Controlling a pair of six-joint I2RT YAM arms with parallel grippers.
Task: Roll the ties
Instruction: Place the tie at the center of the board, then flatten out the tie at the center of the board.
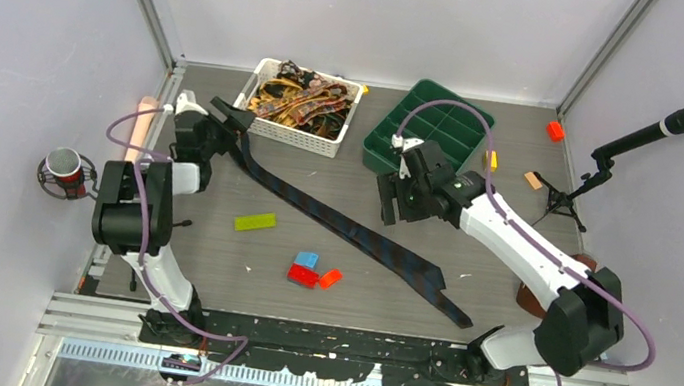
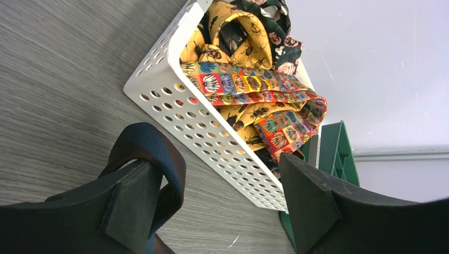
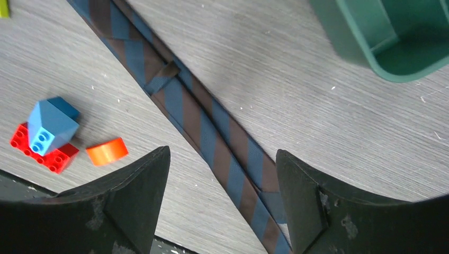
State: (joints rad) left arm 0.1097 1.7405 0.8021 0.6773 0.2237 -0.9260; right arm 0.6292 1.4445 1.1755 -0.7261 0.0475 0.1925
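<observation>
Left gripper (image 2: 217, 177) is spread wide and clamps nothing; the folded middle of the navy tie (image 1: 353, 230) is only looped over one finger (image 2: 132, 201), just beside the white basket (image 2: 174, 100). Right gripper (image 3: 222, 159) is released too, hovering over the tie's doubled length, which runs diagonally between its fingers, flat on the surface (image 3: 328, 106). Risk: the draped loop could slide off once rolling starts, or with no tension the roll goes loose and skewed. The tail could drag the nearby bricks (image 3: 47, 132). Other ties (image 2: 249, 79) are heaped in the basket.
</observation>
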